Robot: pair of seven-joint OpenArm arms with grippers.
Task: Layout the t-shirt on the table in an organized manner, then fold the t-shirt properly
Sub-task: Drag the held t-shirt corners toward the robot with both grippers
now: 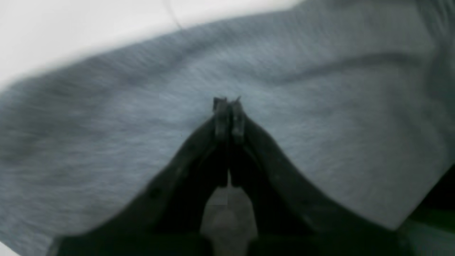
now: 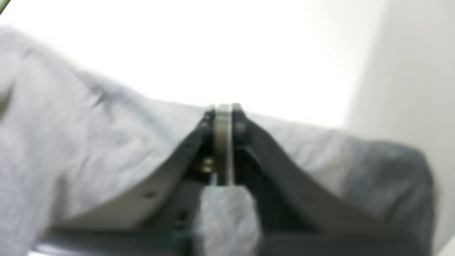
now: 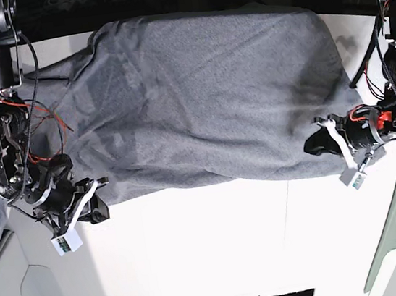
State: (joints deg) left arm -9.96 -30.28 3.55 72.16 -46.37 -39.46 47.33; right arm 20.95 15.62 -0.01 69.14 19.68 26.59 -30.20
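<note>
Lying t-shirt (image 3: 198, 97) between both grippers

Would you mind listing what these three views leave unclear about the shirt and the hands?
- T-shirt collar and sleeves: base view, lost in bunched folds; far edge cut off by dark background.
- Left hand: left wrist view shows the tips together, but blur hides any pinched cloth.
- Right hand: right wrist view, blur hides whether the cloth is gripped or released.

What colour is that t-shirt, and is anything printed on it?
Heather grey t-shirt, no print visible; seen best in the base view.
</note>
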